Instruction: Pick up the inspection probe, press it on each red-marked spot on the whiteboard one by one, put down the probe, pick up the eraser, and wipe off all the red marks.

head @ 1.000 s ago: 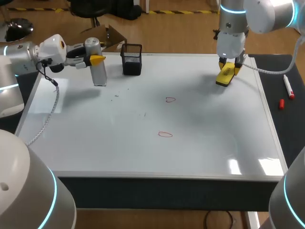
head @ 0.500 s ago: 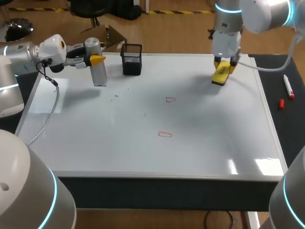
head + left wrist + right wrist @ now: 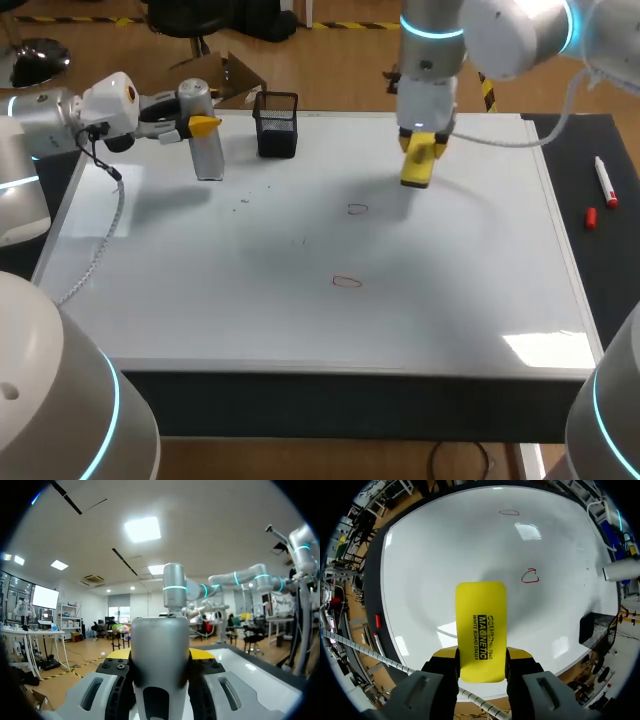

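Right claw (image 3: 418,150), eraser (image 3: 417,170): nearer red marks (image 3: 357,209)

A wooden floor (image 3: 350,70) crossed by yellow-and-black striped tape (image 3: 350,25) lies beyond the dark-topped table (image 3: 612,275), while bright square ceiling panels (image 3: 142,528) and smaller round lamps light the wide, pale-ceilinged room overhead.

A yellow eraser (image 3: 481,625) with black lettering sits between the yellow tips of the right end effector (image 3: 481,656) — ahead, two red marks (image 3: 530,576) on the white whiteboard (image 3: 445,545).
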Motion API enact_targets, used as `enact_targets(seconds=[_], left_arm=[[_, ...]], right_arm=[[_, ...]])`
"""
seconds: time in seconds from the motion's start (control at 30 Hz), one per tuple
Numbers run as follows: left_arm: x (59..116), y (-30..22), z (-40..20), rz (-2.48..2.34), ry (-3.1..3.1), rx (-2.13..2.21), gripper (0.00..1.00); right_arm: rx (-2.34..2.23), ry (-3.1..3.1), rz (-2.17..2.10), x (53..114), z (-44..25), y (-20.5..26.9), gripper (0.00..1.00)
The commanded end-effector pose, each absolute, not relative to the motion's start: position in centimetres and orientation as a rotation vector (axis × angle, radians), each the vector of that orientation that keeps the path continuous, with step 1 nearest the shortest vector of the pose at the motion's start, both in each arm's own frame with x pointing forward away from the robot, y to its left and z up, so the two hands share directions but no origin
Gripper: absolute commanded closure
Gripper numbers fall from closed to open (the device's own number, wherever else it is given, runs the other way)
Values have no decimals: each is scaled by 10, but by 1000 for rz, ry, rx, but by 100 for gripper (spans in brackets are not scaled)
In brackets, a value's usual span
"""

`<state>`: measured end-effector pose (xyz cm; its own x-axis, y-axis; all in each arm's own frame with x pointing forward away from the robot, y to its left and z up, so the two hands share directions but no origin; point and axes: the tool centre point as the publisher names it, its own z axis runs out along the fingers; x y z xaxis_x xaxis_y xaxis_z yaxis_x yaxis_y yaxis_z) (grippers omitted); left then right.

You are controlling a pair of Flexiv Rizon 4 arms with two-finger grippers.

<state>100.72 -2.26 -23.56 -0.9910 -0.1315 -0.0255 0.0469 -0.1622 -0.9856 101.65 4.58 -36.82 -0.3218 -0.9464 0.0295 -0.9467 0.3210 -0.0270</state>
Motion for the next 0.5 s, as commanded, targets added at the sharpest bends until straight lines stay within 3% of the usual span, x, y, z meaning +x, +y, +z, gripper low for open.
enact_targets(seconds=[0.03, 0.5], left_arm=[[1006, -23, -235, -2305, 1950, -100, 100], [1006, -23, -235, -2305, 1950, -100, 100]], right_arm=[[1871, -2531, 128, 1008, -369, 66, 100], [2020, -2459, 33, 997, -389, 148, 100]])
